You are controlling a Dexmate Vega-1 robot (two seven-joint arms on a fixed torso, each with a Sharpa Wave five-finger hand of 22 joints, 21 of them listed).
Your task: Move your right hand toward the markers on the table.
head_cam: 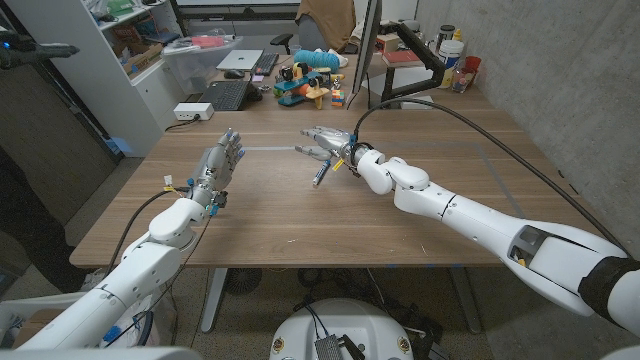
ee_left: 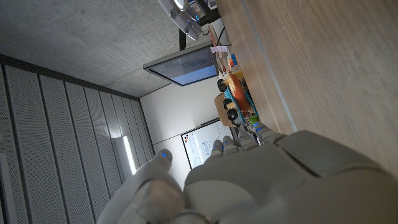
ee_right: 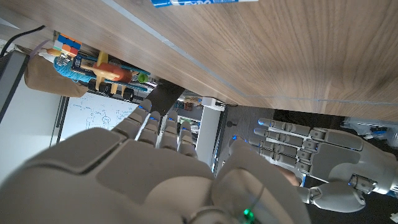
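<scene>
A dark blue marker (head_cam: 319,176) lies on the wooden table (head_cam: 430,250) near its middle, just in front of my right hand (head_cam: 328,145). That hand hovers there with its fingers stretched out and apart, holding nothing. In the right wrist view the palm of the right hand (ee_right: 155,174) fills the lower part, and a white and blue marker (ee_right: 205,2) lies on the table at the top of the view. My left hand (head_cam: 218,165) is held level over the table's left part with fingers forward, apart and empty. It also shows in the right wrist view as the left hand (ee_right: 311,155).
Colourful toys (head_cam: 305,85) stand at the table's far edge, with a keyboard (head_cam: 225,95), a laptop (head_cam: 240,60) and a power strip (head_cam: 192,110) to their left. A monitor on an arm (head_cam: 368,45) rises at the back. A black cable (head_cam: 450,115) runs along my right arm.
</scene>
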